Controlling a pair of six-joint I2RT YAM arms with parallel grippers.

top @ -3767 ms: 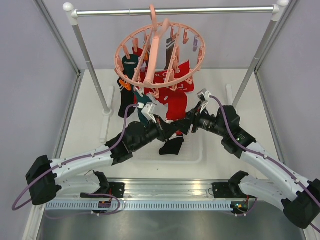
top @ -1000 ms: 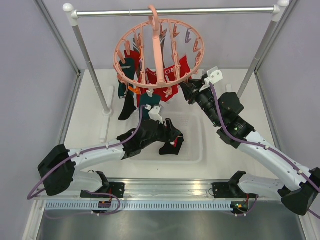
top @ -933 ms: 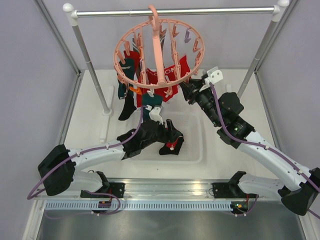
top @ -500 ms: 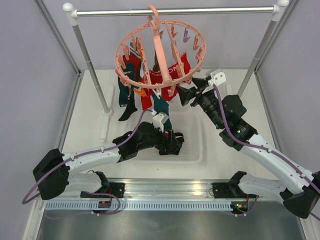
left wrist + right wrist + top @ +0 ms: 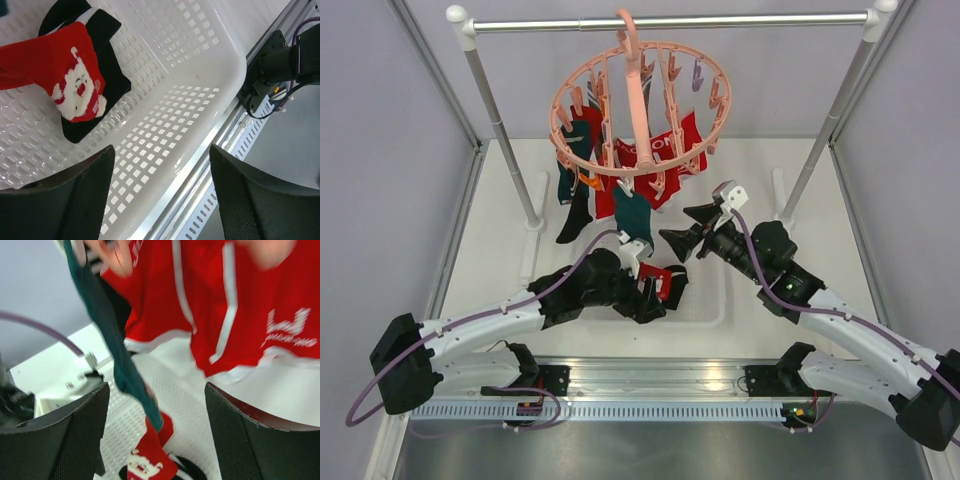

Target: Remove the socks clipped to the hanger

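Both your grippers stood open and empty while socks hung on the hanger (image 5: 638,100).

Your left gripper (image 5: 161,150) was low over the near part of the white basket (image 5: 200,100), its jaws apart with nothing between them. A red Santa sock (image 5: 60,70) lay in the basket on top of a black sock (image 5: 102,75), just to the far right of that gripper's fingers. Your right gripper (image 5: 156,390) was raised over the right part of the basket and pointed left toward the clipped socks, its jaws also spread and holding nothing. In front of it hung red socks (image 5: 215,305) with white stripes and lettering, and a dark teal sock (image 5: 112,350) dangled to their left. The hanger hooked on the grey rail (image 5: 720,20) at the far side.
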